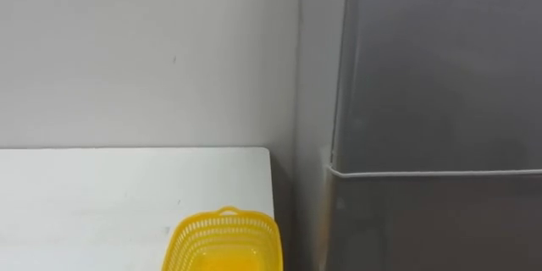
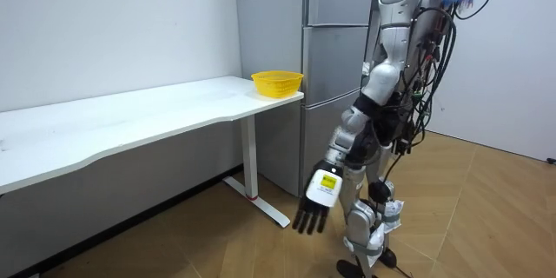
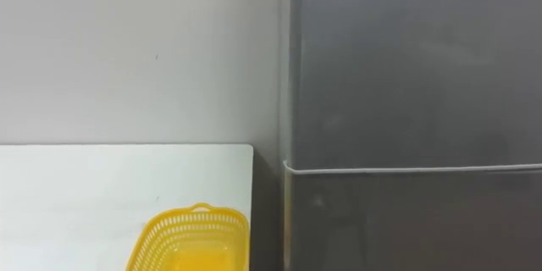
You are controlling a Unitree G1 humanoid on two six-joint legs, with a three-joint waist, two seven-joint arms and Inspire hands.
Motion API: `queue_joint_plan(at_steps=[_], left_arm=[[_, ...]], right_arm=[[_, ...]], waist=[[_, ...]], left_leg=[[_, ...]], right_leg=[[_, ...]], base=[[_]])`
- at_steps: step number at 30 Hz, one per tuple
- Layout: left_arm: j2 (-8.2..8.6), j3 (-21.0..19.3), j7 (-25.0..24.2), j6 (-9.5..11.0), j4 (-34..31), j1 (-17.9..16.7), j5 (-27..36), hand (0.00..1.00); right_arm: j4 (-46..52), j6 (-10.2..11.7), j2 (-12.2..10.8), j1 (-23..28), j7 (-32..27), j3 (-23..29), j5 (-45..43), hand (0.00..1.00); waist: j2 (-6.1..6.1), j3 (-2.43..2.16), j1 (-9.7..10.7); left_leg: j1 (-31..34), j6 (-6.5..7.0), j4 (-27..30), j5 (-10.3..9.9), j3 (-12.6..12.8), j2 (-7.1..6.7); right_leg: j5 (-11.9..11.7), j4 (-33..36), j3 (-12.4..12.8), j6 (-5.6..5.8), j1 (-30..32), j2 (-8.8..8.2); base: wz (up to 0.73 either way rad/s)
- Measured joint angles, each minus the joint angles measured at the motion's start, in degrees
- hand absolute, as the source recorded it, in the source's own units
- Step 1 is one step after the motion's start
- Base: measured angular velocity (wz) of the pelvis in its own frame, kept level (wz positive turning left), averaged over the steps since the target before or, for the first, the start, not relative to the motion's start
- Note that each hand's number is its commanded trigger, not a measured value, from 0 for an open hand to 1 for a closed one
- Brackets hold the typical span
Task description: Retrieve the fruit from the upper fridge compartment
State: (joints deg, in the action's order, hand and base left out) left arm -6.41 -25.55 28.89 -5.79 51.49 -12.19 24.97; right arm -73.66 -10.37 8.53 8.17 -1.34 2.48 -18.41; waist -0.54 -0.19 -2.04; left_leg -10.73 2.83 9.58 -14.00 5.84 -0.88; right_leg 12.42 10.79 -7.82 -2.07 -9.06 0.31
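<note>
The grey fridge (image 1: pixel 440 68) fills the right of the eye views with both doors shut. A thin seam (image 3: pixel 406 168) parts its upper door (image 3: pixel 415 59) from the lower one. In the room view I stand upright, close in front of the fridge (image 2: pixel 334 52) and facing it. My left hand (image 2: pixel 313 213) hangs low beside my leg, fingers straight and relaxed, holding nothing.
A white table (image 1: pixel 110 195) runs along the wall on my left, its end close to the fridge's side. A yellow mesh basket (image 1: pixel 227 241) stands at that end, also seen as the basket (image 2: pixel 277 82) in the room view. Wooden floor lies behind me.
</note>
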Motion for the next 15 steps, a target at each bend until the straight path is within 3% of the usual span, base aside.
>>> queue_joint_plan(at_steps=[3,5,8,15], left_arm=[[1.18,-1.40,5.57,1.44,-9.72,-0.28,8.16,0.00],[1.18,-1.37,10.32,3.84,-16.12,-0.23,11.35,0.00],[0.96,-1.42,16.17,6.93,-21.79,0.07,11.67,0.00],[0.45,-5.10,27.84,10.25,-37.60,0.10,7.61,0.00]], right_arm=[[0.20,0.61,0.00,0.16,-1.43,0.10,0.00,0.00],[1.90,0.83,-0.01,1.11,-2.36,1.25,-0.04,0.00],[3.40,1.50,-0.02,2.61,-3.62,1.24,-0.08,0.00],[5.12,3.02,-0.09,4.52,-5.38,1.53,-1.44,0.00]], waist=[[-0.05,-0.05,-0.24],[0.33,-0.31,-0.77],[0.74,-0.58,-1.43],[1.23,-0.64,-2.75]], left_leg=[[0.16,0.00,0.07,0.00,-0.07,-0.06],[0.04,0.00,0.01,0.00,-0.01,-0.06],[-0.02,0.00,-0.02,0.00,-0.02,-0.05],[0.06,-0.04,-0.22,-0.04,-0.01,-0.01]], right_leg=[[0.00,-0.05,-0.08,0.00,0.17,-0.04],[0.00,-0.04,0.22,0.01,0.24,0.05],[-0.02,0.05,0.54,0.00,0.23,0.17],[-0.03,1.02,0.61,0.01,0.94,0.25]], base=[[0.00],[-0.05],[-0.08],[-0.03]])
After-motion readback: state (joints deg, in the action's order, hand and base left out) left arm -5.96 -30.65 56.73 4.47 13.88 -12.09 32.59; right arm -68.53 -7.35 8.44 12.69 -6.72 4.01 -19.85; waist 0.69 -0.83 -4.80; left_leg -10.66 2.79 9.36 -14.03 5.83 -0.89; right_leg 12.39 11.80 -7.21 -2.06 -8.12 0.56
